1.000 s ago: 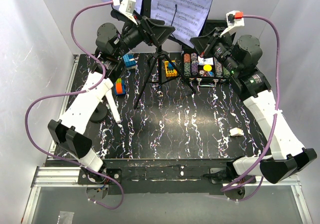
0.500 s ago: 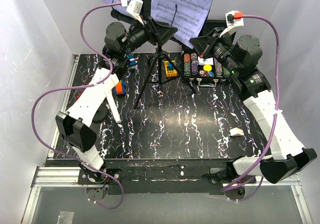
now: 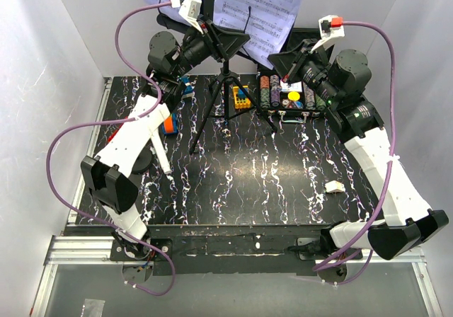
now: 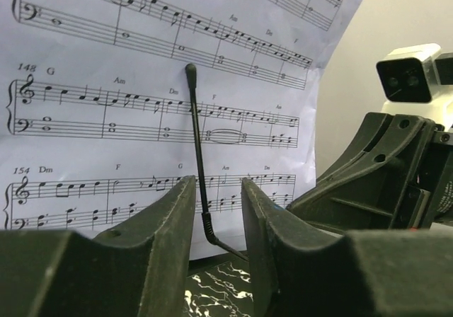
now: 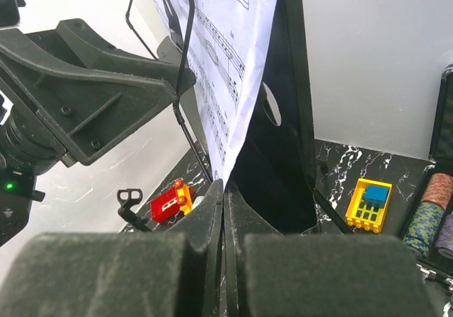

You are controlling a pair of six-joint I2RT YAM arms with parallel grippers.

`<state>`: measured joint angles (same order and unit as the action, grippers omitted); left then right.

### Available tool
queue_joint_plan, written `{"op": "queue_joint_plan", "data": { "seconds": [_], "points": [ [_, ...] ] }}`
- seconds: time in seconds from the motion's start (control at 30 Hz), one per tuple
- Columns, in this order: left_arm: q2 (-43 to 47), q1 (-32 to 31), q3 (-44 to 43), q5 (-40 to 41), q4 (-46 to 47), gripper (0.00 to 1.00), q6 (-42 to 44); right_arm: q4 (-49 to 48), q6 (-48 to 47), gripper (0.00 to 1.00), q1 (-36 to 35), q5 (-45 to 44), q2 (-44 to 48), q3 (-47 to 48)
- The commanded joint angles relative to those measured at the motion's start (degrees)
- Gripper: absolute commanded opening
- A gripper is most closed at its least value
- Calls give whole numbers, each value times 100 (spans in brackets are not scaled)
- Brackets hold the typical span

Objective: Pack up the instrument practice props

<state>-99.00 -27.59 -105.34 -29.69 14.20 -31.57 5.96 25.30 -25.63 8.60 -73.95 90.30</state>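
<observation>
The black tripod music stand (image 3: pixel 221 94) stands at the back middle, with white sheet-music pages (image 3: pixel 260 4) on its desk (image 5: pixel 283 147). My right gripper (image 5: pixel 225 187) is shut on the lower corner of the right page (image 5: pixel 230 69); it also shows in the top view (image 3: pixel 274 59). My left gripper (image 4: pixel 216 184) is partly open in front of that page (image 4: pixel 141 105), its jaws either side of the stand's thin wire page holder (image 4: pixel 197 154), not touching it. In the top view the left gripper (image 3: pixel 243 41) is level with the desk's lower edge. The microphone (image 3: pixel 160 154) on its round base (image 3: pixel 139 163) stands at the left.
An open black case of poker chips (image 3: pixel 284 96) sits behind the right gripper. Small toy blocks lie near the stand's legs: yellow (image 3: pixel 241 98), red-orange (image 3: pixel 168 122), blue (image 3: pixel 185 85). A small white scrap (image 3: pixel 334 185) lies at the right. White walls close in the back and sides.
My left arm has shifted a little to the right, and its gripper has partly closed in front of the page on the stand. The right arm has not moved.
</observation>
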Motion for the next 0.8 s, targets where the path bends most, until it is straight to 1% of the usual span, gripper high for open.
{"op": "queue_joint_plan", "data": {
  "seconds": [0.0, 0.1, 0.2, 0.53, 0.67, 0.77],
  "points": [
    [57, -53, -241, -177, 215, 28, 46, -165, -69, 1, 14, 98, 48, 260],
    [74, -62, -242, -204, 206, 16, 107, -147, -60, 1, 14, 98, 48, 269],
    [109, -79, -171, -212, 285, 1, 116, -95, -86, 1, 14, 80, 74, 304],
    [293, -115, 57, -169, 496, 0, 116, 63, -139, 1, 14, -42, 267, 269],
    [548, -115, 356, 51, 611, 0, 195, 64, -201, 1, 14, -218, 530, 111],
    [636, -115, 356, 51, 514, 0, 274, 116, -253, 1, 14, -333, 803, -82]
  ]
}}
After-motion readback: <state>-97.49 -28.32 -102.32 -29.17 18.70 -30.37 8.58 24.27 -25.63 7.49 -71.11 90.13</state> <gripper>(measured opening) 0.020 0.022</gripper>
